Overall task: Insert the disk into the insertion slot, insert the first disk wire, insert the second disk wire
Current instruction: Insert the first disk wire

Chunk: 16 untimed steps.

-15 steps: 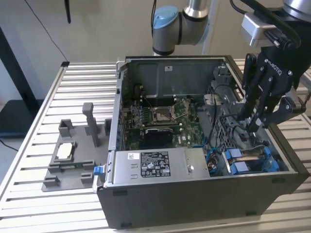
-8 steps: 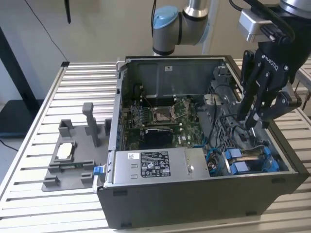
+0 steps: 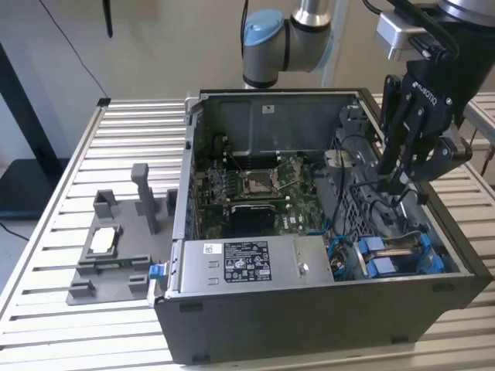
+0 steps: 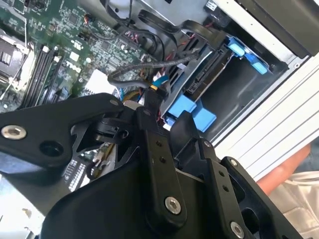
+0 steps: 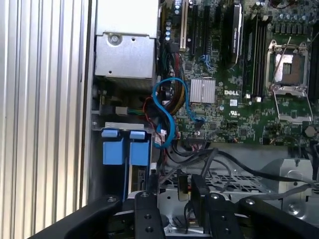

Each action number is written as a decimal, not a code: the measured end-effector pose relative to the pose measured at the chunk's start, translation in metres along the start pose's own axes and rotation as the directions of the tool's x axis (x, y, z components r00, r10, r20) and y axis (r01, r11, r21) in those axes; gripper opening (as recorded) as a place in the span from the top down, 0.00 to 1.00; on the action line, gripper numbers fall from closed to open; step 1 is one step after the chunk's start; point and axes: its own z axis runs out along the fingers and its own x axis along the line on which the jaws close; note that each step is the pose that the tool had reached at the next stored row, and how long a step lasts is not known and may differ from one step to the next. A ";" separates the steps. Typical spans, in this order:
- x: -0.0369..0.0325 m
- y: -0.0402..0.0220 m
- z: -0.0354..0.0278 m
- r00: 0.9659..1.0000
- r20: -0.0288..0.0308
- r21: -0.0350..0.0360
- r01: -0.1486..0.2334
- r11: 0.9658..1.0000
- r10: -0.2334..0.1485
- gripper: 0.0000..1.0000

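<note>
Exterior view: disk (image 3: 384, 267) in computer case (image 3: 309, 325), near claw (image 3: 402, 185); claw open or closed, cannot tell.

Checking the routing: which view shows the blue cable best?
The first wrist view: the blue cable shows its whole loop in plain sight by the motherboard. The exterior view shows a short stretch next to the power supply. The second wrist view shows a small piece among dark cables.
</note>
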 end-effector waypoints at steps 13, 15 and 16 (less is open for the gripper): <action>-0.0021 -0.0017 0.0073 1.000 0.000 0.000 0.000 1.000 0.000 0.60; -0.0021 -0.0018 0.0074 1.000 0.000 0.000 0.000 1.000 0.000 0.60; -0.0022 -0.0019 0.0074 1.000 0.000 0.000 0.000 1.000 0.000 0.60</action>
